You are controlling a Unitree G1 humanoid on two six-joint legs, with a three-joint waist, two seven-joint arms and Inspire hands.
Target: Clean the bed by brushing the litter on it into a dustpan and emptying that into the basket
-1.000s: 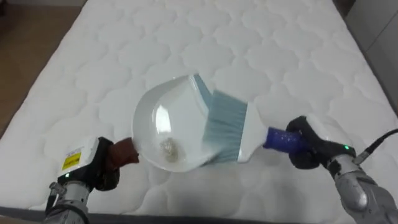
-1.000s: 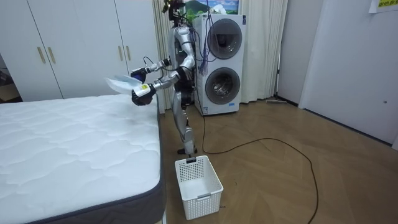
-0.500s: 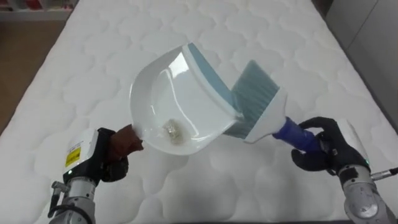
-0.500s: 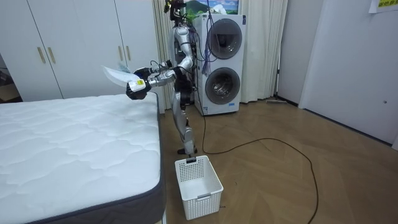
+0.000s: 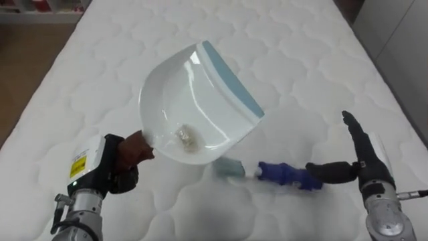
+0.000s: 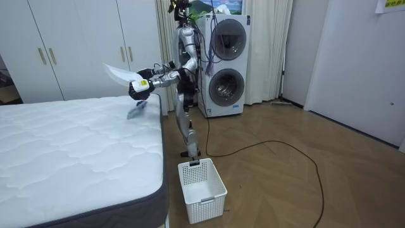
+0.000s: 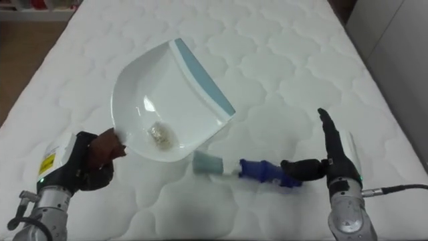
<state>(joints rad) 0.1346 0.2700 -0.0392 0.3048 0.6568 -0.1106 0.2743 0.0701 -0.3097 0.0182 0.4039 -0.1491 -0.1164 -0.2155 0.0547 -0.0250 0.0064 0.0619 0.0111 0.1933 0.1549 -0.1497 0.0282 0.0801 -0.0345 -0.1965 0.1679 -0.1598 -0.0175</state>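
Note:
My left hand is shut on the brown handle of a white dustpan with a blue lip, held tilted above the white quilted mattress. A small crumpled scrap lies in the pan's bowl. The brush, with a blue handle and pale bristle head, lies low on the mattress just below the pan. My right hand stands open at the lower right, fingers straight up and thumb pointing toward the handle's end. In the room view the dustpan is raised over the bed's corner and the brush is beneath it.
I stand at the corner of the bed, in front of a stacked washer and dryer. A white slatted basket sits on the wooden floor beside the bed. White wardrobes line the wall behind the bed.
My right hand has opened and let go of the brush, which dropped from the pan's lip down to the mattress. The left hand keeps the dustpan raised.

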